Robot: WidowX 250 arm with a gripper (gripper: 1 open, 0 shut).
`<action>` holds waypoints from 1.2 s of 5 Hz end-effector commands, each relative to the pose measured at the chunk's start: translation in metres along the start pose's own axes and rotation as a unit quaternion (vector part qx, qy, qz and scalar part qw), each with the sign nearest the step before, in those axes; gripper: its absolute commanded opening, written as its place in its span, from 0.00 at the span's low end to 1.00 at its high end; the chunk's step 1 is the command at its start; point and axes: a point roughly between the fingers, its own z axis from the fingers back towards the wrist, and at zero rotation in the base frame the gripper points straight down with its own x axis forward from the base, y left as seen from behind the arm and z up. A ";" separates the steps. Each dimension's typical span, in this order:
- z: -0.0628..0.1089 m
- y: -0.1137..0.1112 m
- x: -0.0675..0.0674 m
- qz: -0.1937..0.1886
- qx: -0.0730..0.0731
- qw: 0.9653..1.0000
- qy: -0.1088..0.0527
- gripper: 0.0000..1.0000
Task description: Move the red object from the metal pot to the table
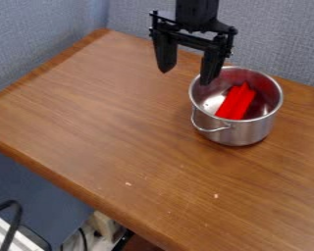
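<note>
The red object (245, 100) lies inside the metal pot (235, 129), across the middle of its bottom. The shiny pot stands on the brown wooden table (107, 127) near its far right edge. My black gripper (188, 69) hangs just left of and behind the pot, pointing down, open, with nothing between its fingers. Its right finger (215, 72) overlaps the pot's far-left rim in this view; whether they touch I cannot tell.
A grey-blue wall rises behind the table. The tabletop's rounded front edge runs diagonally from lower left to lower right, with dark floor and cables (16, 230) below it. Bare wood stretches left of and in front of the pot.
</note>
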 end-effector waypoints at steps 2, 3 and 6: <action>0.012 0.007 0.006 0.008 -0.002 1.000 -0.021 1.00; 0.012 0.008 0.006 0.007 -0.003 1.000 -0.020 1.00; 0.012 0.008 0.006 0.002 -0.004 1.000 -0.018 1.00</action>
